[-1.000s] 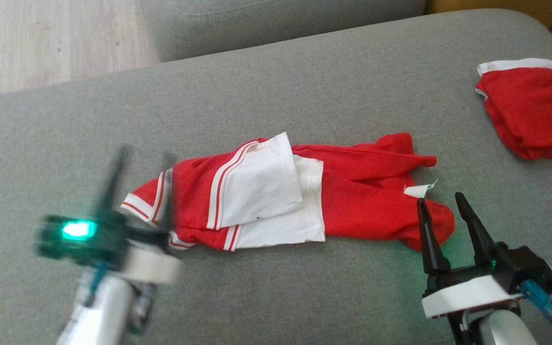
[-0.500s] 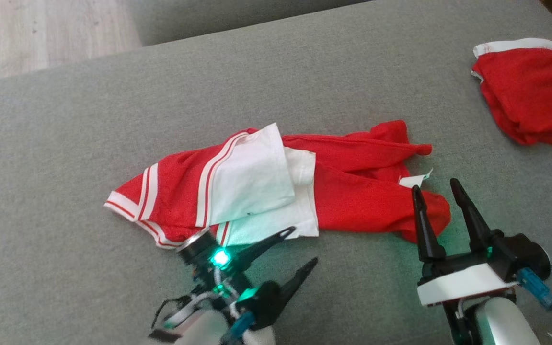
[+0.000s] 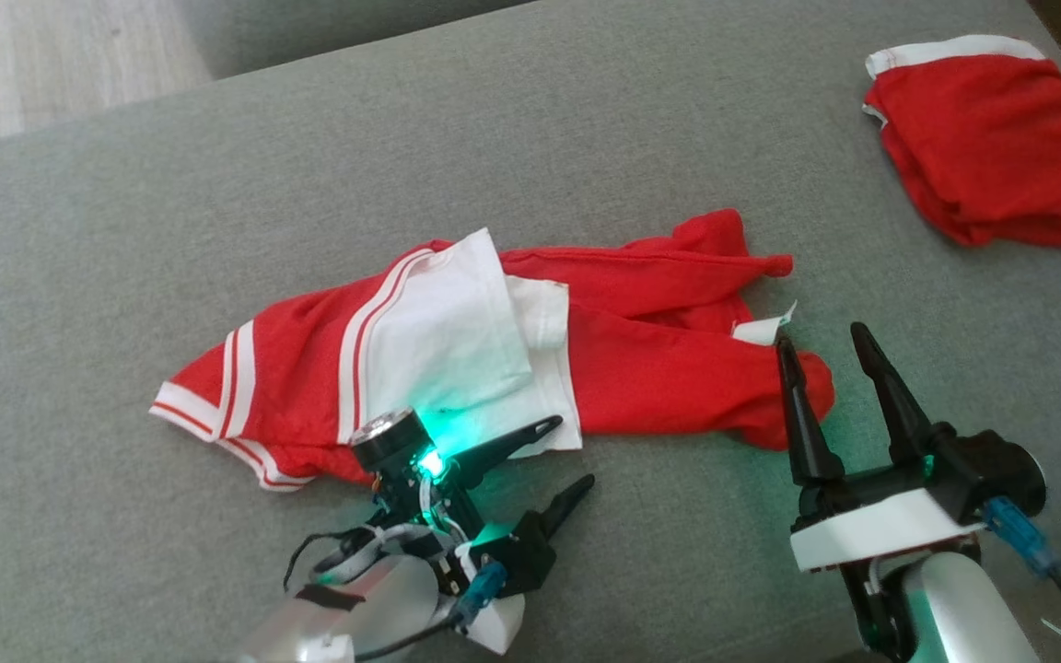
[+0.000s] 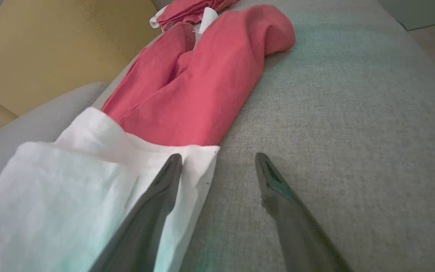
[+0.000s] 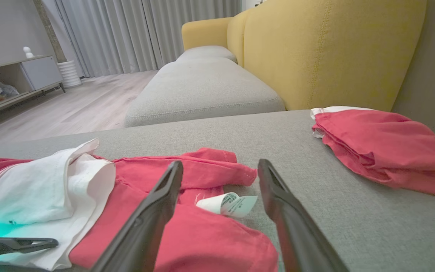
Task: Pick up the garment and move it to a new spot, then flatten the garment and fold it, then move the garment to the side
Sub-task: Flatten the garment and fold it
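garment (image 3: 457,359): crumpled on sofa (image 3: 586,138), at my claw tips | left claw (image 3: 575,451), right claw (image 3: 819,334): both wide, empty | feel: light, floppy (my guess) | I'd grab white hem (image 4: 202,162) and red end by tag (image 3: 761,329)

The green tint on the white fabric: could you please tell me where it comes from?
Head view: the green light behind the left gripper tints the white panel of the garment; left wrist view: same cast on that panel, lower left; right wrist view: teal glow at lower left.

Grey sofa seat (image 3: 586,120), yellow backrest (image 5: 334,49), wooden floor (image 3: 33,64), 1 folded red cloth (image 3: 982,138) on the seat
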Tool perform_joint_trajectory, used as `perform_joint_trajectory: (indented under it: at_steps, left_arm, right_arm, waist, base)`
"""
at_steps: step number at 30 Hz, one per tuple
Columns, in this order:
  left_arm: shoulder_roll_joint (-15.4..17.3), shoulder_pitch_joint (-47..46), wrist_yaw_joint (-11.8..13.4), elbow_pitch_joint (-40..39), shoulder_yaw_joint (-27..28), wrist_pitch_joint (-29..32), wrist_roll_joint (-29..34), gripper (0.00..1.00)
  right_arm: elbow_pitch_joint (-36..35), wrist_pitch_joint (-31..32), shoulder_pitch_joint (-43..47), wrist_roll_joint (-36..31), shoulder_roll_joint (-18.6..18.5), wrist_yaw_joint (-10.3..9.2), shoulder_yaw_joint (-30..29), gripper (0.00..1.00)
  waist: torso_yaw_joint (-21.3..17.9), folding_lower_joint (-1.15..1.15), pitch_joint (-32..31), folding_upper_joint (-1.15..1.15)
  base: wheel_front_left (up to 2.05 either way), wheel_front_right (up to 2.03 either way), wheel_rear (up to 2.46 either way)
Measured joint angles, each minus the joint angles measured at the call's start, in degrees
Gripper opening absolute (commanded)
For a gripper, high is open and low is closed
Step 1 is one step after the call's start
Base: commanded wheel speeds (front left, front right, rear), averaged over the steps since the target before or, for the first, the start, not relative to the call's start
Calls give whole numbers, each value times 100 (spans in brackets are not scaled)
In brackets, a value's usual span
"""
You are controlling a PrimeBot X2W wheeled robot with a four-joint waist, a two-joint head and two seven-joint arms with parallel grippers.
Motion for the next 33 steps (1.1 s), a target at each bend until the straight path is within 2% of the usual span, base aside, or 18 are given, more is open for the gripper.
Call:
perform_joint_trajectory:
  at_steps: [4, 5, 6, 11, 16, 19, 23, 28, 33]
  left_arm:
    - [0, -53, 81, 23, -78, 0, -79, 99]
    - [0, -54, 108, 27, -91, 0, -103, 33]
    - [0, -57, 140, 27, -104, 0, -115, 0]
    - [0, -80, 219, 45, -144, 0, -229, 0]
    - [108, -16, 569, -452, 31, 0, -634, 0]
    - [277, 211, 834, -1126, 399, 0, -1047, 0]
    - [699, 714, 1124, -2016, 789, 0, -1367, 0]
    - [1096, 1130, 1357, -2632, 1174, 0, -1584, 0]
    - [1343, 1162, 1541, -3114, 1452, 0, -1617, 0]
  right_arm:
    - [2, 0, -1, 12, 0, 0, 22, 100]
    - [2, 0, -1, 30, 0, 0, 23, 100]
    - [2, 0, -1, 48, 0, 0, 24, 100]
    - [2, 0, -3, 49, 0, 0, 22, 100]
    - [132, 0, -2, 47, 1, 0, -89, 100]
    - [332, 0, -1, 44, 1, 0, -366, 100]
    - [822, 0, -7, 120, 3, 0, -733, 100]
    - [1478, 1, -149, -27, -1, 0, -1101, 100]
    - [1983, 1, -490, -67, -57, 0, -1110, 100]
  waist:
    - [-51, 0, 38, 0]
    - [-61, 0, 51, 0]
    - [-70, 0, 62, 0]
    - [-73, 0, 84, 0]
    - [3, 0, 50, 0]
    - [90, 0, 16, 0]
    - [253, 0, -19, 0]
    - [471, 0, -47, 0]
    - [639, 0, -54, 0]
  base:
    - [0, 0, 0]
    - [0, 0, 0]
    - [0, 0, 0]
    - [0, 0, 0]
    - [0, 0, 0]
    - [0, 0, 0]
    - [0, 0, 0]
    - [0, 0, 0]
    - [0, 0, 0]
